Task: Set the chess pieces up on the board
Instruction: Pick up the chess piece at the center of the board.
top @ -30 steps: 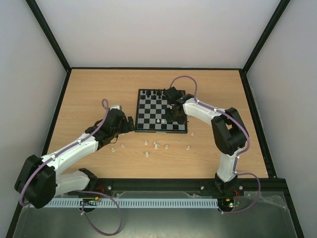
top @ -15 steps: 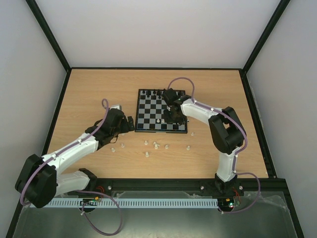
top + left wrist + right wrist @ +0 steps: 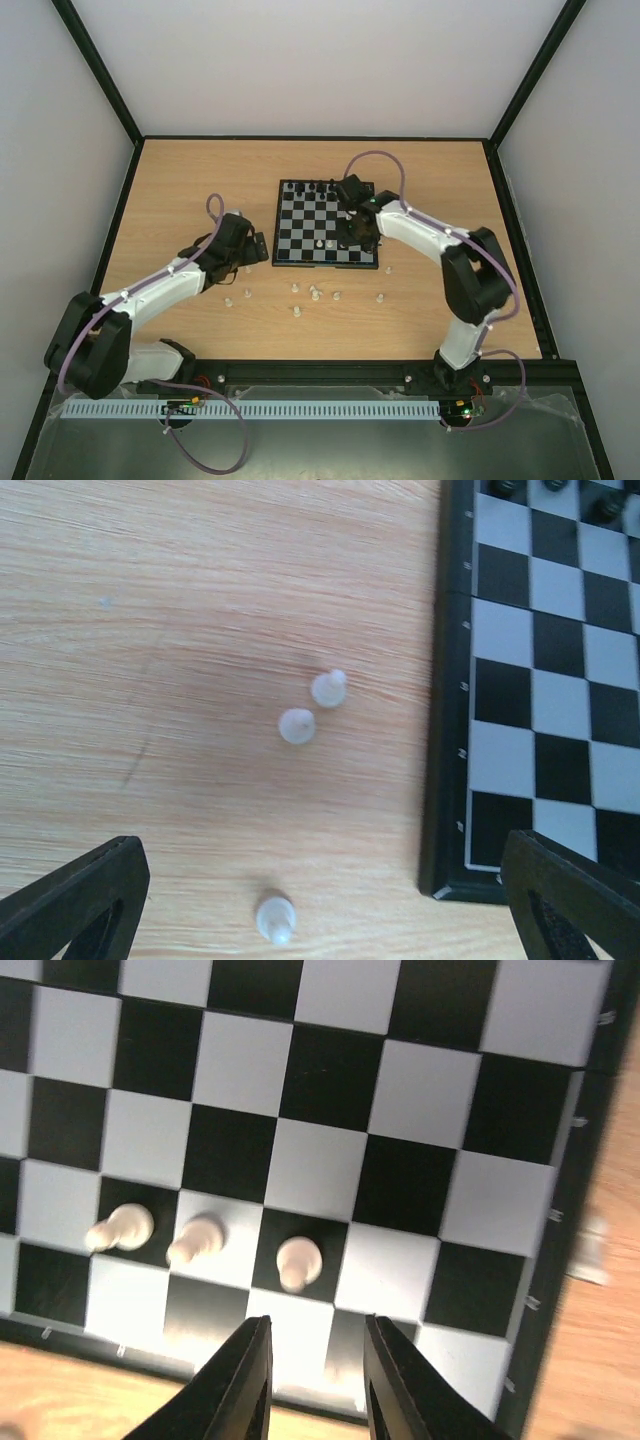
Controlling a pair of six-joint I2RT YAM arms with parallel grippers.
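**A:** Where do things stand?

**B:** Three chess pieces (image 3: 195, 1240) stand in a row on the board (image 3: 420, 1090), one rank in from its near rim; the right gripper (image 3: 318, 1380) hangs just beside them, jaws narrowly apart, nothing I can make out between; the left gripper (image 3: 322, 848) gapes wide above loose pawns (image 3: 297, 725) on the table (image 3: 150, 630).

**A:** The risk?

**B:** Probably a right finger clipping the nearest pawn (image 3: 298, 1260) if it drifts sideways; it looks light and could topple its neighbours.
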